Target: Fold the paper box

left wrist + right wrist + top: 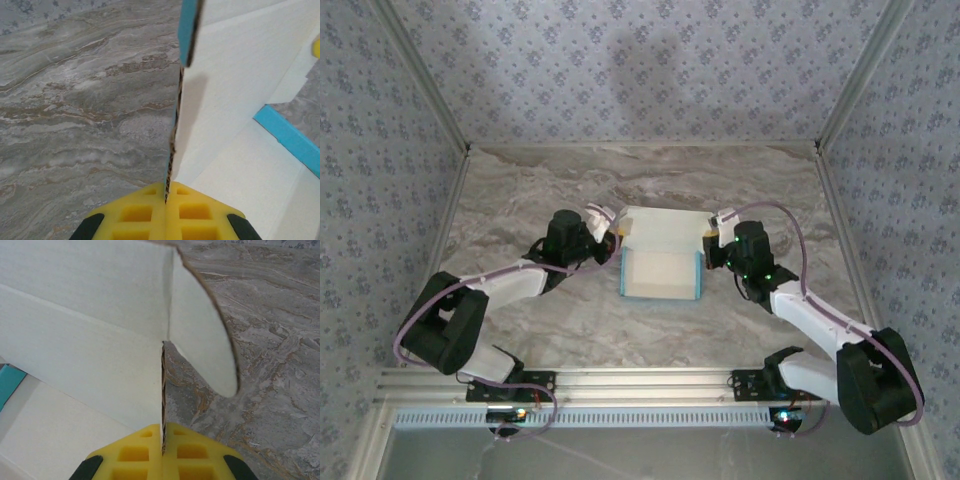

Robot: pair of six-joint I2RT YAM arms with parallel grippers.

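The paper box sits at the centre of the top view on the marbled surface, an open tray with a pale inside, light blue showing along its left and right edges, and a pale panel on its upper side. At the bottom of that view a metal rail carries both arm bases, and the arms reach up and inward to the box's two upper corners. The left pincer is closed on the box's left side; in its wrist view the yellow fingers pinch a thin upright cardboard edge, blue on its outer face, pale inside, at the lower middle of the frame. The right pincer is likewise closed on the right side; its fingers clamp an upright edge beside a rounded flap. Beyond the box, bare surface runs to the patterned walls.
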